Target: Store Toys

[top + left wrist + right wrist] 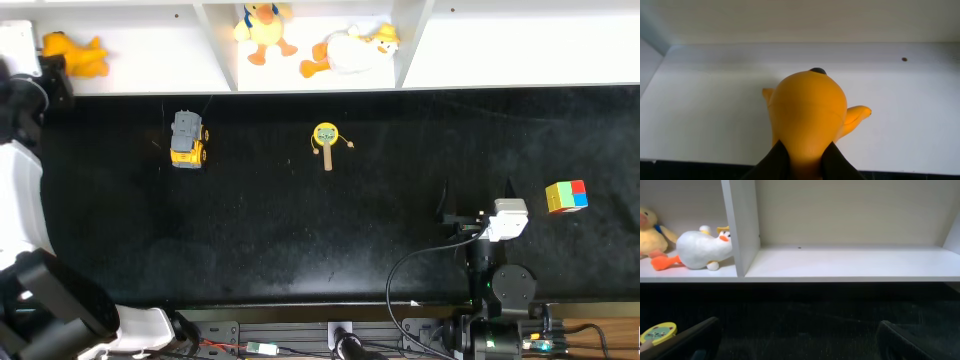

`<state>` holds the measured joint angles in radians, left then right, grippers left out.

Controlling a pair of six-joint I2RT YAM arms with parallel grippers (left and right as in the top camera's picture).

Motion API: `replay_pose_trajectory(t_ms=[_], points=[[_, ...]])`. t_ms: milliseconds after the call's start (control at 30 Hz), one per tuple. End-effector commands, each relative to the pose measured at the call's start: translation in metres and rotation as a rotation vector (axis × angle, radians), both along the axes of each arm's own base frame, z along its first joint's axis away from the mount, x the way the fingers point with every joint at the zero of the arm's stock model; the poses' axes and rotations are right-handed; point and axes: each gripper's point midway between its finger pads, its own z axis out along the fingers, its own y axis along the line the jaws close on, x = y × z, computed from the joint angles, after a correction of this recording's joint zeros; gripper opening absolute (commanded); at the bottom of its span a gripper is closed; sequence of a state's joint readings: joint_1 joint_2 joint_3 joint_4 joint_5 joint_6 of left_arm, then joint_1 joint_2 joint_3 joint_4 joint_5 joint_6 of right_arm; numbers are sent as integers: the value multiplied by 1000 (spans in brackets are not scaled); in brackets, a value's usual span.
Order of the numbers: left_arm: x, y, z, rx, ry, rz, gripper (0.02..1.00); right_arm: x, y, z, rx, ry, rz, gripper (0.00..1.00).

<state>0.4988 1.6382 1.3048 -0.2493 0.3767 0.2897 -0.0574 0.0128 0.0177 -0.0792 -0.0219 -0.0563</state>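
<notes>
An orange plush toy [809, 115] is clamped at its near end between the fingers of my left gripper [805, 167], which is shut on it. The toy [75, 55] sits inside the left compartment of the white shelf [140, 80], with the left gripper [55, 82] at the compartment's front edge. On the black table lie a yellow and grey toy truck [187, 138], a small green rattle on a stick [326, 142] and a multicoloured cube [566, 196]. My right gripper [800, 350] stands wide open and well above the table, facing the shelf, and holds nothing.
A yellow plush duck [265, 28] and a white plush duck [350, 50] fill the middle compartment. The right compartment's floor [850, 262] is bare. A divider wall [742, 225] separates it from the ducks. The rattle [657, 332] lies well to the left of the right gripper.
</notes>
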Motion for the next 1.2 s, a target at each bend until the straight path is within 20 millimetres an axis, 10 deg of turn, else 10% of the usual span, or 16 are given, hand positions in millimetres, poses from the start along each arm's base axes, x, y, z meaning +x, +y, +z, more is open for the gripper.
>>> replay_pose_trajectory(t_ms=[33, 433, 1200], points=[[8, 1, 18, 17, -38, 9, 185, 0, 0, -4, -3, 2, 2, 993], [-4, 13, 1, 38, 50, 93, 178, 0, 0, -4, -3, 2, 2, 996], [-17, 10, 29, 64, 18, 109, 178, 0, 0, -4, -3, 2, 2, 996]])
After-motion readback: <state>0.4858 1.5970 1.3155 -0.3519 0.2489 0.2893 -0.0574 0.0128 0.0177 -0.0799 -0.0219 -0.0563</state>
